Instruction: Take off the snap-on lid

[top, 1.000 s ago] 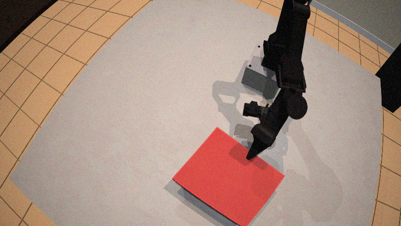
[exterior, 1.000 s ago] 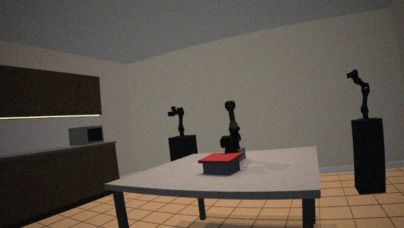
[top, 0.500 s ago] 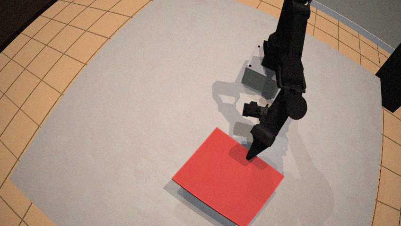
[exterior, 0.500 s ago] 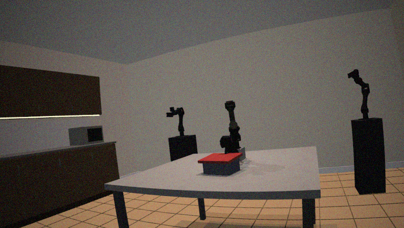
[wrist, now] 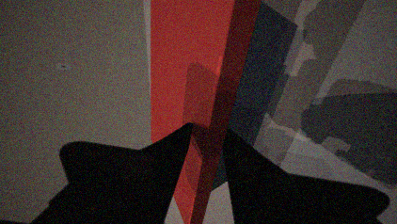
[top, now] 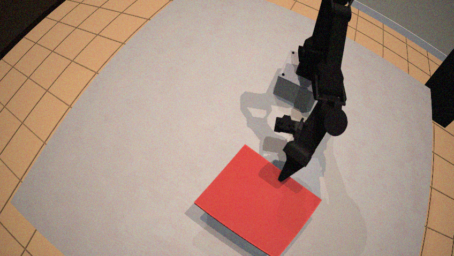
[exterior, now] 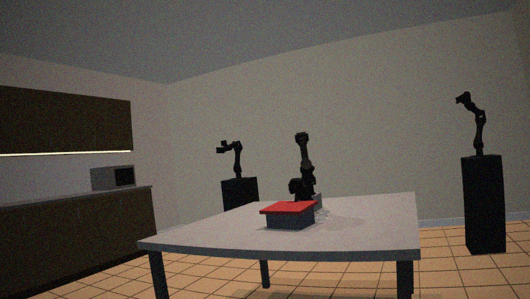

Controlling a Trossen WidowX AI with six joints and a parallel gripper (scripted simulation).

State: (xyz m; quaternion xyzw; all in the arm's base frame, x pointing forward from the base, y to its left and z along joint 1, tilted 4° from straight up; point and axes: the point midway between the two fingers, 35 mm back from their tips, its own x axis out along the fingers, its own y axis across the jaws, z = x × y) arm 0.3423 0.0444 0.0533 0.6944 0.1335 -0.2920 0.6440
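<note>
The lid (top: 254, 200) (exterior: 289, 206) (wrist: 188, 47) lies on the box (top: 232, 233) (exterior: 289, 221) (wrist: 268, 71), which stands on the worktop (top: 127, 127) (exterior: 370, 230) (wrist: 306, 155). In the exterior view, the arm (top: 330, 63) (exterior: 305, 159) stands behind the box; its end effector (top: 280, 180) (exterior: 296, 200) (wrist: 208, 130) is at the lid's rear edge. Beyond the worktop, one pedestal (exterior: 240, 192) stands behind, left of the arm; another (top: 445, 95) (exterior: 484, 204) stands right. Each bears a further arm. Far left, a microwave (exterior: 104, 179) sits on the counter (top: 19, 25) (exterior: 74, 230), below the cupboard (exterior: 66, 120).
</note>
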